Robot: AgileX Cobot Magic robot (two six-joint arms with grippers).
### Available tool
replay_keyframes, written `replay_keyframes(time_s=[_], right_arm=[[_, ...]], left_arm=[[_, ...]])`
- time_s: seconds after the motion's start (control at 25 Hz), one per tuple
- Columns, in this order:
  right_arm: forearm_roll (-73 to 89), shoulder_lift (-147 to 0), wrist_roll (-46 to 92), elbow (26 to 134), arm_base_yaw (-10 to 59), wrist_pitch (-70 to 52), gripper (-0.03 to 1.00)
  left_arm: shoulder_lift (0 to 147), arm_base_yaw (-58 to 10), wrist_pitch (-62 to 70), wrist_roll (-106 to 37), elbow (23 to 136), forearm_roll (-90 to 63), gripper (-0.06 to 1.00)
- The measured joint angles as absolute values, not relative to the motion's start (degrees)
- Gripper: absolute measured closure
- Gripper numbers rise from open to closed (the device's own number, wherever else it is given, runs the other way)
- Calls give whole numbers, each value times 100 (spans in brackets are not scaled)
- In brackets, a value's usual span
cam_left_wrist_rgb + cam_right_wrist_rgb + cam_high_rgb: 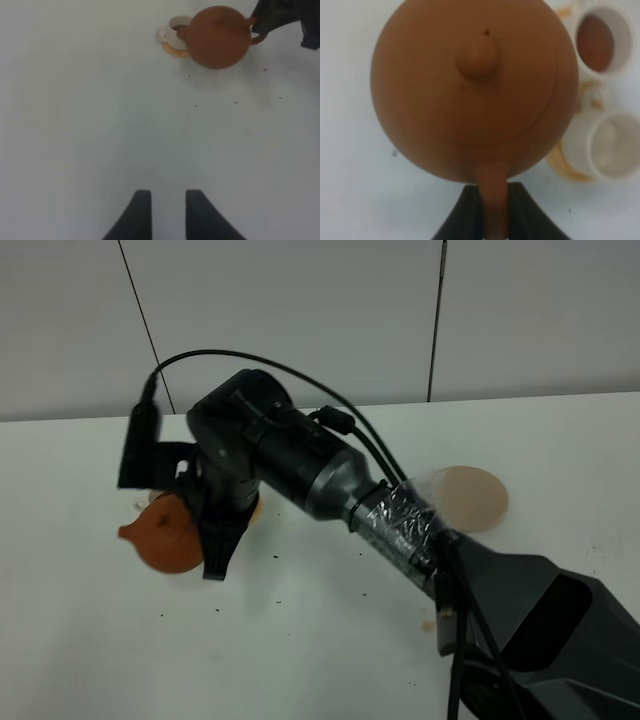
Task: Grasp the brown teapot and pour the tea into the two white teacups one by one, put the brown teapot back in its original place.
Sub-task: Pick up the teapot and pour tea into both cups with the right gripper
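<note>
Clay of the brown teapot [165,532] is matte, rigid and brittle; holding tea, it probably handles heavy for its size. The loop handle [492,182] is the sound hold: the right jaws are clamped on it, with the round body hanging left of centre in the high view, over the white surface [300,640]. The knobbed lid [479,55] may slip on a steep tilt. The two white teacups [602,42], smooth cylinders on orange coasters [565,162], stand just beside the teapot. The left jaws stand apart, empty.
</note>
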State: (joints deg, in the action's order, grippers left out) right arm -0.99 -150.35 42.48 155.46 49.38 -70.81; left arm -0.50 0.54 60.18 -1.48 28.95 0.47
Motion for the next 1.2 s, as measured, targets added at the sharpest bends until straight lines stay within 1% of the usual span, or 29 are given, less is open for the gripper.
replay_keyframes(time_s=[0.32,0.56,0.8,1.04,1.2], right_arm=[[-318,-15035,3417,15546,4370,-7081,87],[-147,-15017,3143,15546,4035,-7081,87],[0,-14902,3120,15546,3836,-7080,87],[61,-14894,3098,15546,3795,-7080,87],[180,-14744,3074,15181,3714,-7076,87]], left_arm=[[-50,54,6018,-148,2895,47,70],[-50,54,6018,-148,2895,47,70],[-50,54,6018,-148,2895,47,70],[-50,54,6018,-148,2895,47,70],[-50,54,6018,-148,2895,47,70]])
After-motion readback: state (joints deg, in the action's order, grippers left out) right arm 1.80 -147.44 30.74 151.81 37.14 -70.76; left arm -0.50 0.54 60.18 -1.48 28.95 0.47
